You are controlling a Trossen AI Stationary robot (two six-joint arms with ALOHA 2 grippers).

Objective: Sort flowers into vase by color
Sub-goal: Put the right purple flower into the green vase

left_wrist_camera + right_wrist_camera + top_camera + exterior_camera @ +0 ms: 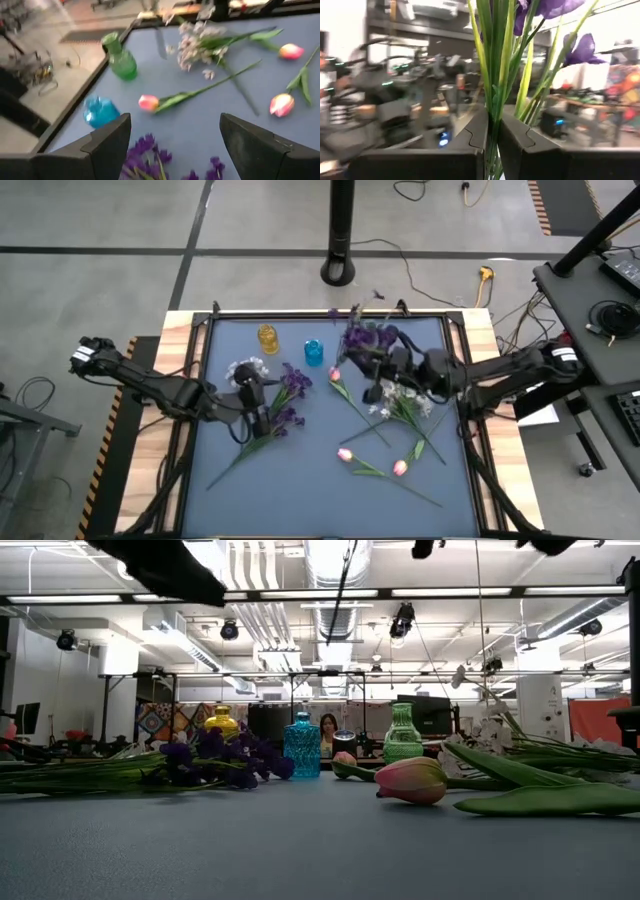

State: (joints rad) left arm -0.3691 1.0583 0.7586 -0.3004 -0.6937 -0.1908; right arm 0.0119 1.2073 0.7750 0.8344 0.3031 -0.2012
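right gripper [492, 132]: clamped on purple flower stems [497, 60], lifted over the table's far right part
left gripper [172, 145]: fingers spread, above purple blooms [291, 392] lying left of centre
pink tulips [372, 460]: lying near front
vases [314, 352]: far edge

Green stems [496, 80] with 2 purple blooms [584, 49], pinched between dark jaws, blurred room behind.

Overhead looks straight down; low looks level; both share the blue vase [314, 352].
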